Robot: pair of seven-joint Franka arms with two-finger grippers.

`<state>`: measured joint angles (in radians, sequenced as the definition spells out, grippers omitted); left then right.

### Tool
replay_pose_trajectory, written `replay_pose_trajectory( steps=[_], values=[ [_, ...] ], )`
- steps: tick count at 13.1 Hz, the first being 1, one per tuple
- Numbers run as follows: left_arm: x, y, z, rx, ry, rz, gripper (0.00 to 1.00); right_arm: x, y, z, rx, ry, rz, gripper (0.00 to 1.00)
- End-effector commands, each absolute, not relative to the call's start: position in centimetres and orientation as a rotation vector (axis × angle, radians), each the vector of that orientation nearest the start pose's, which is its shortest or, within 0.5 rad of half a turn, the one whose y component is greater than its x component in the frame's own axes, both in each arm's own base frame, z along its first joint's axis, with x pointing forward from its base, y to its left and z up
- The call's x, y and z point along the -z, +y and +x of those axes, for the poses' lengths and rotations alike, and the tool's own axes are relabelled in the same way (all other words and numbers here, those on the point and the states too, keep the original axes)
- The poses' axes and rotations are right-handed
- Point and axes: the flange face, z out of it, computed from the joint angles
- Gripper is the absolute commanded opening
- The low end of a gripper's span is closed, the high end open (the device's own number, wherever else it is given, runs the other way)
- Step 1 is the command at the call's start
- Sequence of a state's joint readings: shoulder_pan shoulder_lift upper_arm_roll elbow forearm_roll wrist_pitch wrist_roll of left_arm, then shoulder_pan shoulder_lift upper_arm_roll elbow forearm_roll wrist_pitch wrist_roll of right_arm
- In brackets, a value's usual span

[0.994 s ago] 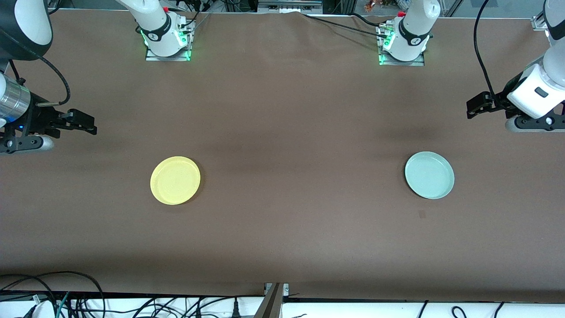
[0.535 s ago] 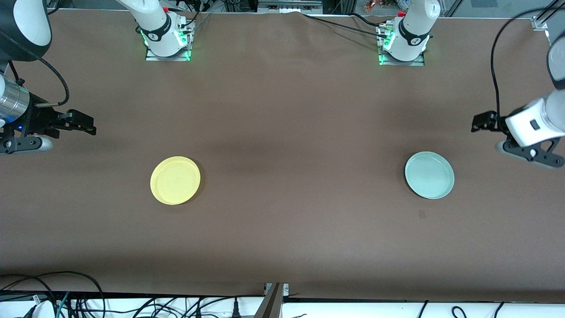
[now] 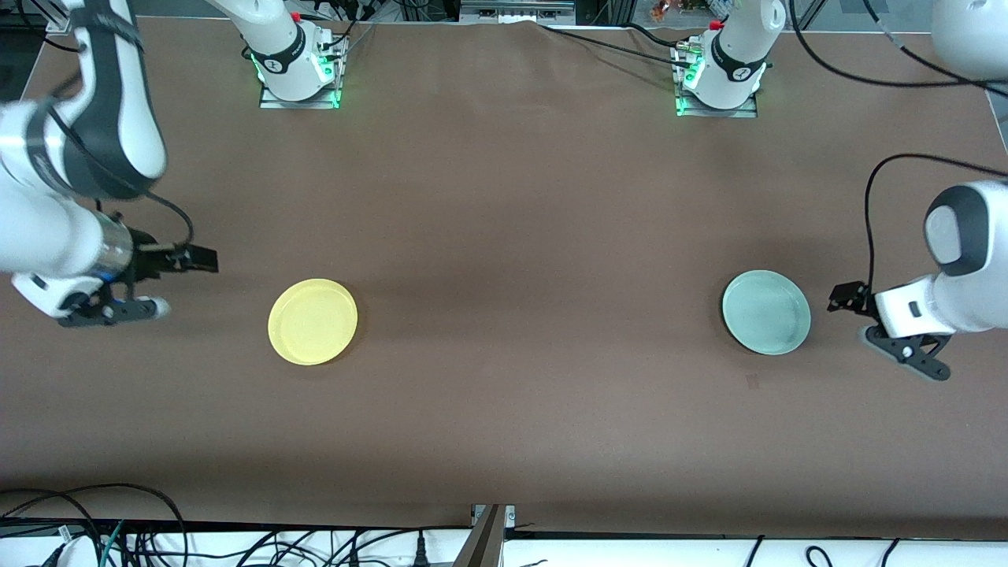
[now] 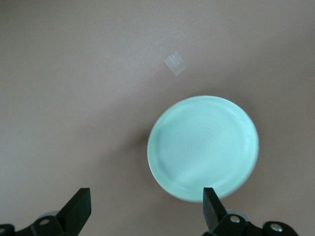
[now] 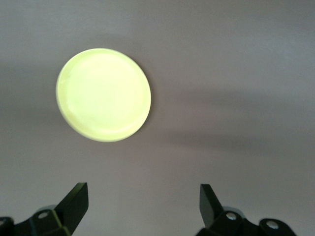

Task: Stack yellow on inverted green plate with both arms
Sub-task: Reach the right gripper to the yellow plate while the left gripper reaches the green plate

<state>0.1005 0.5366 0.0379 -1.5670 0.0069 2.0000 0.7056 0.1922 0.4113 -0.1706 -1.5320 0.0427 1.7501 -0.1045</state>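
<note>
Table cover (image 3: pixel 504 197): plain brown sheet, lightly creased, spanning the whole surface under both grippers.

Small square patch (image 3: pixel 753 382): slightly darker than the sheet, lying flat on it at the left arm's end, near the left gripper (image 3: pixel 839 297) and well apart from the right gripper (image 3: pixel 206 258). Left wrist view shows it pale (image 4: pixel 175 64).

Black cables (image 3: pixel 118 528): looped off the table's near edge, at the right arm's end.

Metal bracket (image 3: pixel 488 535): mid near edge, well apart from both grippers.

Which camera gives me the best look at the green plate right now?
The left wrist view: the green plate fills much of it, rim up, outline clear except where a fingertip of the open left claw overlaps the lower edge. The front view shows it small, beside that claw. The right wrist view misses it.
</note>
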Motion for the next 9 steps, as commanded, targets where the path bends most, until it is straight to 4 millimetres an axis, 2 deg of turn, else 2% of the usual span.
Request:
replay_pose_trajectory(
  steps=[1, 3, 4, 5, 7, 8, 9],
  values=[
    [-27.5, 9.3, 67.2, -0.112, 0.955, -3.007, 1.0, -34.8, 3.4, 67.9, -0.259, -0.211, -3.149, 1.0],
    [-23.4, 9.3, 65.7, -0.11, 0.954, -3.005, 1.0, -31.2, 3.6, 68.5, -0.269, -0.215, -3.158, 1.0],
    [-22.0, 9.2, 65.3, -0.097, 0.971, -2.992, 1.0, -29.6, 3.5, 68.6, -0.271, -0.213, -3.16, 1.0],
    [-20.3, 9.2, 65.0, -0.104, 0.997, -2.97, 1.0, -27.2, 3.5, 68.8, -0.285, -0.196, -3.167, 1.0],
    [-18.3, 9.2, 64.8, -0.123, 1.033, -2.958, 1.0, -24.8, 4.4, 68.8, -0.29, -0.217, -3.173, 1.0],
    [-18.0, 9.1, 64.8, -0.121, 1.089, -2.938, 0.91, -23.7, 4.6, 68.6, -0.307, -0.221, -3.173, 1.0],
    [-17.9, 9.2, 64.8, -0.122, 1.129, -2.926, 0.65, -23.1, 4.7, 68.5, -0.309, -0.226, -3.174, 1.0]
  ],
)
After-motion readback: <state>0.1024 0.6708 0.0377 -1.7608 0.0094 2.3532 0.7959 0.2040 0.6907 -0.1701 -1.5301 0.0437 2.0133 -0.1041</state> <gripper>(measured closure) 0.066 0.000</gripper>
